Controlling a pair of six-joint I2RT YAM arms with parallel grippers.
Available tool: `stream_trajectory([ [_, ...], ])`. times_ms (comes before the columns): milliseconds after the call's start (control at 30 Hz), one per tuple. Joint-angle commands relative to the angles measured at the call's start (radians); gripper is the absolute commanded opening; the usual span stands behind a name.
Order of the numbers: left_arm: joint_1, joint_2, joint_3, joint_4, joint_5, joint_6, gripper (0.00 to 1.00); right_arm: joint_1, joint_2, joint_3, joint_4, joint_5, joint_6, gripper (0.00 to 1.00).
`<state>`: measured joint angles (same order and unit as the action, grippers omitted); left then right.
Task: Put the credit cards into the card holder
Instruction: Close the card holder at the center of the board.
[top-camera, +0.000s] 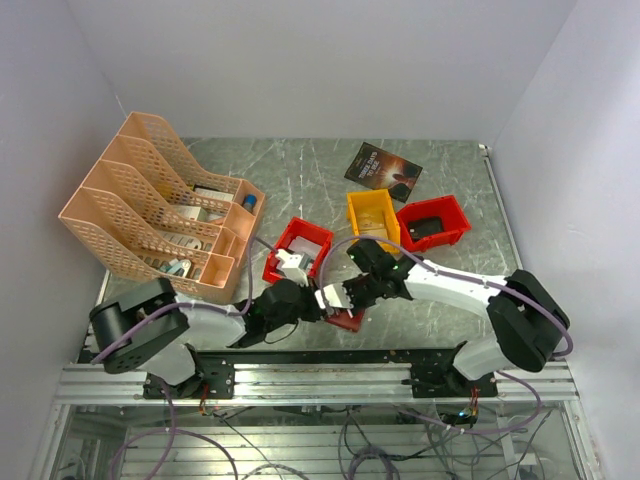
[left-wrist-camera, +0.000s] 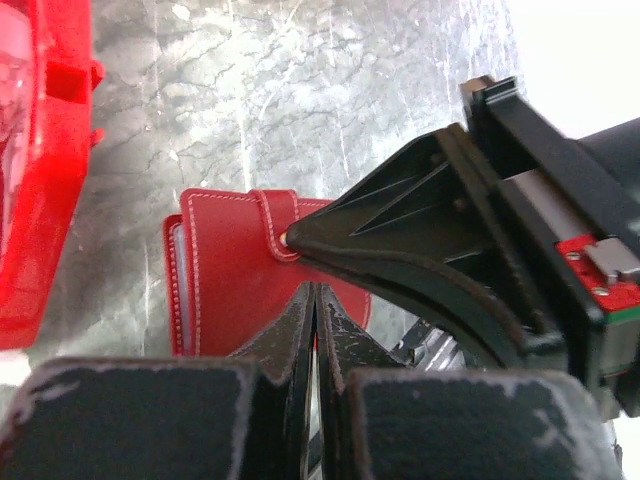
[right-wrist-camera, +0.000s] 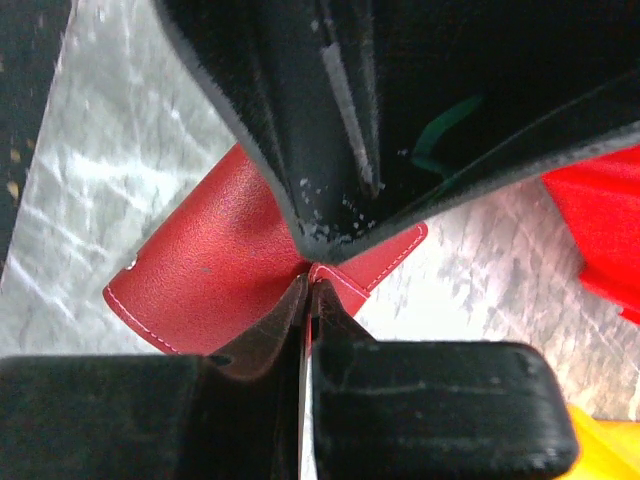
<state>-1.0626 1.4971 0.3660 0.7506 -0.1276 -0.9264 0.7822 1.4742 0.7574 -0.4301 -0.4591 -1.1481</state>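
Observation:
The dark-red card holder (top-camera: 347, 321) lies on the table between the two arms, near the front edge. In the left wrist view the card holder (left-wrist-camera: 225, 275) shows its white-stitched cover and snap tab (left-wrist-camera: 277, 215). My left gripper (left-wrist-camera: 316, 292) is shut and empty, just over the holder. My right gripper (right-wrist-camera: 312, 284) is shut on the tab end of the card holder (right-wrist-camera: 205, 265); its black fingertips (left-wrist-camera: 300, 243) meet at the snap. Pale flat things, perhaps the credit cards (top-camera: 292, 262), lie in the nearest red bin.
A red bin (top-camera: 312, 236) stands just behind the grippers, and shows as a red bin (left-wrist-camera: 40, 200) at the left wrist view's left. A yellow bin (top-camera: 372, 208) and another red bin (top-camera: 447, 212) sit behind right. A dark booklet (top-camera: 383, 166) lies far back. An orange file organizer (top-camera: 150, 200) fills the left.

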Motion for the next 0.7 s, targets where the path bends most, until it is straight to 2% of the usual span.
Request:
stream_trajectory([
  [0,0.004,-0.096,-0.036,-0.122,-0.053,0.024,0.1,0.072,0.097,-0.056,-0.003,-0.064,0.161,0.0],
  [200,0.004,-0.248,-0.106,-0.231,-0.124,-0.002,0.1,0.109,0.109,-0.031,0.152,0.006,0.267,0.0],
  [333,0.003,-0.36,-0.127,-0.349,-0.158,-0.021,0.11,0.132,0.13,-0.007,0.158,0.008,0.238,0.0],
  [433,0.004,-0.394,-0.134,-0.379,-0.154,-0.033,0.11,0.136,0.14,0.007,0.14,0.019,0.222,0.0],
  [667,0.004,-0.29,-0.115,-0.298,-0.104,-0.037,0.1,0.114,0.094,0.074,0.082,-0.013,0.266,0.34],
])
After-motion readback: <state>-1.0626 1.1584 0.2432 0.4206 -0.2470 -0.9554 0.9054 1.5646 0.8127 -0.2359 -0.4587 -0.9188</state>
